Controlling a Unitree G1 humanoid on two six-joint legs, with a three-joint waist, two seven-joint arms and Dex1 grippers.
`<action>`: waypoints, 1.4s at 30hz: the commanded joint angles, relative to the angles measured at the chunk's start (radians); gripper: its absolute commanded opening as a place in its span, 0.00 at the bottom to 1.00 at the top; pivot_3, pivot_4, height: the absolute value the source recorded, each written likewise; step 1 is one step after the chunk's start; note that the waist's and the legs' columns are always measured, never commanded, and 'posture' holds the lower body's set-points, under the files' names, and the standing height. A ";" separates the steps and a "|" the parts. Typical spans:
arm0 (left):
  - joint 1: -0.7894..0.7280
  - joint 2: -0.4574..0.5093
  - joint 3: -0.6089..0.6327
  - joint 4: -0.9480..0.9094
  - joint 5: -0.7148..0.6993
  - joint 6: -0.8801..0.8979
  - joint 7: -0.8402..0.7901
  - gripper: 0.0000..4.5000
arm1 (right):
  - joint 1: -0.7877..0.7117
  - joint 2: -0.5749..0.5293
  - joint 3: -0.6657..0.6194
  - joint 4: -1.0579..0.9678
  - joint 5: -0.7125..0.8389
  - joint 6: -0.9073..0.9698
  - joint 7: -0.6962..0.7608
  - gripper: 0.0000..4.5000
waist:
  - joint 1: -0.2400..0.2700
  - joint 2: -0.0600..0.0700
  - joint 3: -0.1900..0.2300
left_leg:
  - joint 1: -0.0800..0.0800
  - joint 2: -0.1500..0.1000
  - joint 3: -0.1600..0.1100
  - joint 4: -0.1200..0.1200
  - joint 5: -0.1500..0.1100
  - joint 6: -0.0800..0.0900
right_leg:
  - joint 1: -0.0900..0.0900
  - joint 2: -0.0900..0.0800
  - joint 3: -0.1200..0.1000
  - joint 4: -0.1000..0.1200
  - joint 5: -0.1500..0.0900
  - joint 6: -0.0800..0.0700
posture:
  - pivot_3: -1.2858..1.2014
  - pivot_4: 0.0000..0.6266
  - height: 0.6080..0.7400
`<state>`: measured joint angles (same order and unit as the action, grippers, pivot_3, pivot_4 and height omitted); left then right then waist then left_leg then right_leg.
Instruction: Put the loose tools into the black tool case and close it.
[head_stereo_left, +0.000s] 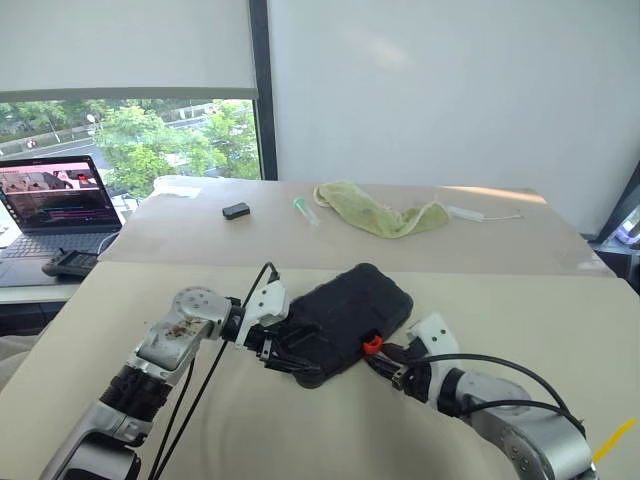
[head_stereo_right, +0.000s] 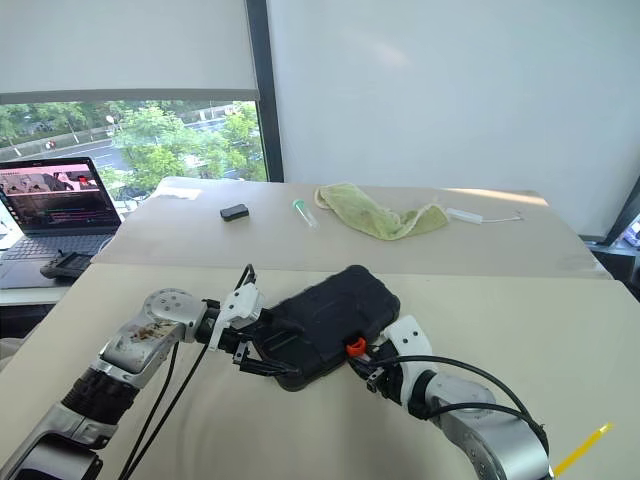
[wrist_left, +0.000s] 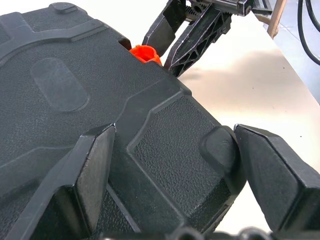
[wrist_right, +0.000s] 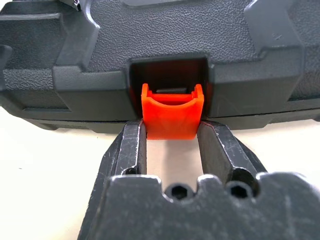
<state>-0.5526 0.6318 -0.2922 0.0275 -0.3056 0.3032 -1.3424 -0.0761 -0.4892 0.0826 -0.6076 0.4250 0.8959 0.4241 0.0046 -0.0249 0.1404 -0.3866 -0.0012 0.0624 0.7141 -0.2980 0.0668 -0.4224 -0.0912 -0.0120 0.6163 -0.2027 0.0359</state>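
The black tool case (head_stereo_left: 345, 310) lies closed on the beige table, its textured lid up. My left gripper (wrist_left: 172, 135) spans the case's near left end, jaws wide, one finger on the lid and the other against the rounded corner. At the front edge the small orange latch (wrist_right: 172, 117) sticks out, and my right gripper (wrist_right: 172, 127) has a finger pressed against each side of it. In the left eye view the right gripper (head_stereo_left: 385, 355) sits just in front of the latch (head_stereo_left: 372, 344). The loose tools are out of view.
On the far table lie a green cloth (head_stereo_left: 380, 210), a small black box (head_stereo_left: 236, 210), a green-capped tube (head_stereo_left: 305, 208) and a white stick (head_stereo_left: 480, 214). An open laptop (head_stereo_left: 55, 205) stands at the left. Bare tabletop surrounds the case.
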 joint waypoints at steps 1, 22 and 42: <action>0.033 0.002 -0.040 0.008 0.038 0.008 -0.007 0.91 | -0.046 -0.042 0.051 0.003 -0.062 -0.090 0.035 0.27 | -0.003 0.000 0.000 | 0.001 0.000 0.000 0.000 0.000 0.000 | 0.000 0.000 0.000 0.000 0.000 0.000 | 0.52 0.24 1.00; 0.042 -0.011 -0.040 0.007 0.042 0.012 0.008 0.91 | 0.062 -0.093 -0.080 -0.169 0.062 -0.043 0.076 0.77 | 0.007 0.001 -0.001 | -0.001 0.000 0.000 -0.001 -0.001 0.002 | 0.001 -0.001 -0.001 -0.003 -0.001 0.001 | 0.52 0.24 1.00; 0.042 -0.009 -0.040 0.001 0.045 0.013 0.015 0.91 | 0.008 -0.071 -0.036 -0.004 0.049 -0.037 0.049 0.01 | 0.007 0.002 -0.002 | 0.000 0.000 0.000 -0.001 -0.001 0.002 | 0.001 -0.001 -0.001 -0.002 -0.001 0.001 | 0.52 0.24 1.00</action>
<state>-0.5352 0.6184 -0.2937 0.0080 -0.2986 0.2963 -1.3245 -0.0332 -0.5562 0.0257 -0.6477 0.5024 0.8818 0.4726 0.0116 -0.0225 0.1386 -0.3865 -0.0014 0.0625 0.7135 -0.2991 0.0686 -0.4211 -0.0924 -0.0124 0.6140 -0.2034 0.0371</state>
